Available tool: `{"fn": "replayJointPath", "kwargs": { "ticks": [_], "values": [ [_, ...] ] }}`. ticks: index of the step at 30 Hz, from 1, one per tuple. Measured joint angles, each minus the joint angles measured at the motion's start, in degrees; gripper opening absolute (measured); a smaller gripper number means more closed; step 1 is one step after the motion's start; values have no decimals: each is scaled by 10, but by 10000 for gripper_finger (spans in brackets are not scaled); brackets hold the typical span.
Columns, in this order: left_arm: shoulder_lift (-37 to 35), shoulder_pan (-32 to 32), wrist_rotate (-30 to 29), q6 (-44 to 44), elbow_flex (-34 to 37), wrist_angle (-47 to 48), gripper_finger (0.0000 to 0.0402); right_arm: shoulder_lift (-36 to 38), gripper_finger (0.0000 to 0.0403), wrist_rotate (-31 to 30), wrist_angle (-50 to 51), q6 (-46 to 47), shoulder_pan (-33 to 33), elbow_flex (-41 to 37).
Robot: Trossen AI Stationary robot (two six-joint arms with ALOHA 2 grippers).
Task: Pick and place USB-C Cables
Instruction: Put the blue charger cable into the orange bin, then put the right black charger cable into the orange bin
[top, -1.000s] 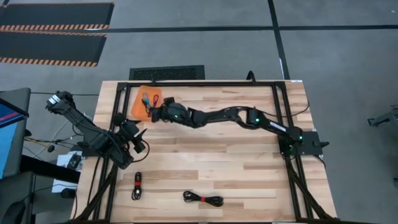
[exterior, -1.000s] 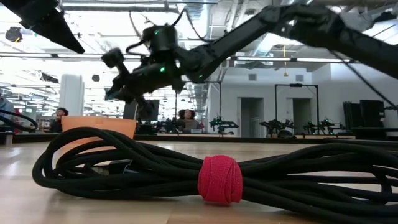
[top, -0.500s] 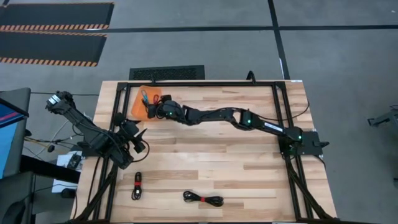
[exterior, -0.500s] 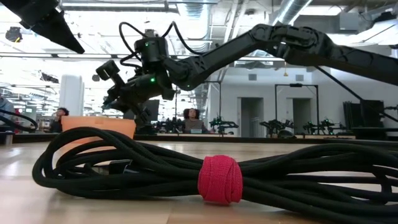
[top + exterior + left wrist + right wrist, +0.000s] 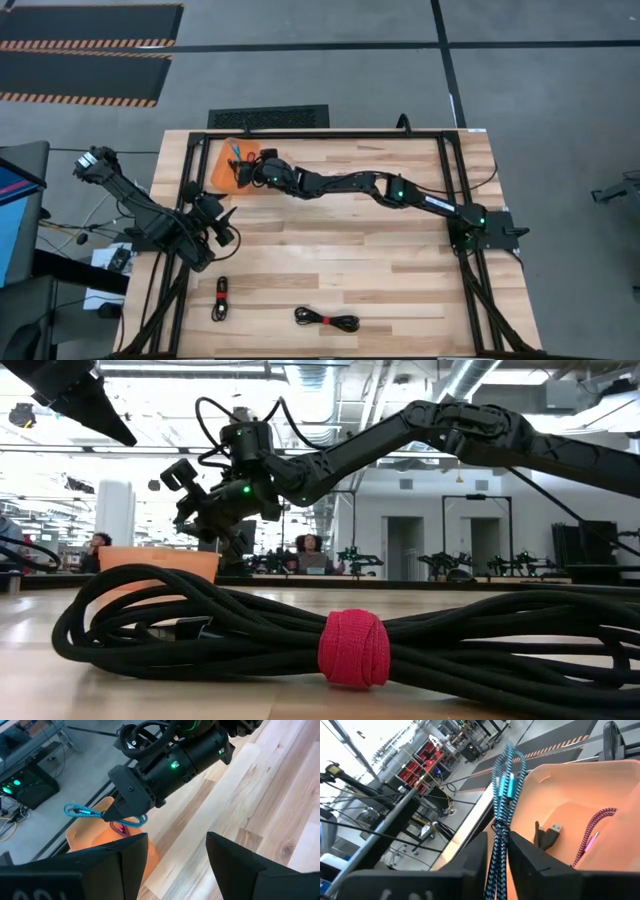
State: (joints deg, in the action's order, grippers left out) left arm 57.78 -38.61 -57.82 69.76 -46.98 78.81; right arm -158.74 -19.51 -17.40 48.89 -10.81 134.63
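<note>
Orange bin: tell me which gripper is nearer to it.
Right. The right gripper hangs over the orange bin, shut on the teal cable. The left gripper waits open, well apart from it.

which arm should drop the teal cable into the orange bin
Right. Its gripper is shut on the teal cable, directly over the orange bin, where a magenta cable already lies. The left gripper waits at the table's left edge, open.

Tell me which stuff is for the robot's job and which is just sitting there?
For the job: teal cable pinched in the right pincer; magenta cable in the orange tray; red-tied black cable; small black cable.

Just there: left pincer, waiting; floor vent.
</note>
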Motion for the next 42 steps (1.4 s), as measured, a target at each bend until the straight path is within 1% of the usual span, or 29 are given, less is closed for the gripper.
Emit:
{"fn": "replayJointPath", "kwargs": {
  "ticks": [4, 8, 10, 13, 15, 17, 21, 23, 26, 31, 34, 37, 39, 42],
  "values": [
    [0, 0, 0, 0, 0, -1, 193, 0, 151, 1, -13, 23, -3, 0],
    [0, 0, 0, 0, 0, -1, 193, 0, 207, 12, -15, 19, -5, 0],
    [0, 0, 0, 0, 0, -1, 193, 0, 229, 17, -20, 19, -6, 0],
    [0, 0, 0, 0, 0, -1, 193, 0, 245, 20, -21, 14, -5, 0],
    [0, 0, 0, 0, 0, -1, 193, 0, 247, 44, -38, -15, -5, -1],
    [0, 0, 0, 0, 0, -1, 193, 1, 245, 77, -55, -44, -3, -1],
    [0, 0, 2, 0, 0, -1, 193, 7, 229, 126, -46, -82, 1, -1],
    [0, 0, 8, 0, 0, -1, 193, 13, 218, 141, -39, -93, 5, -1],
    [0, -4, 32, 0, 0, 0, 193, 23, 199, 161, -33, -114, 13, -1],
    [3, -38, 61, 25, 3, 1, 193, 25, 160, 155, -15, -178, 38, 0],
    [8, -74, 67, 56, 3, 1, 193, 35, 136, 133, 18, -219, 51, 0],
    [19, -113, 67, 88, 3, 1, 193, 49, 117, 103, 95, -238, 66, 0],
    [28, -138, 67, 108, 3, 1, 193, 55, 104, 74, 163, -246, 78, 0],
    [42, -167, 66, 137, 3, 2, 193, 66, 87, 47, 264, -266, 97, -1]
  ]
}}
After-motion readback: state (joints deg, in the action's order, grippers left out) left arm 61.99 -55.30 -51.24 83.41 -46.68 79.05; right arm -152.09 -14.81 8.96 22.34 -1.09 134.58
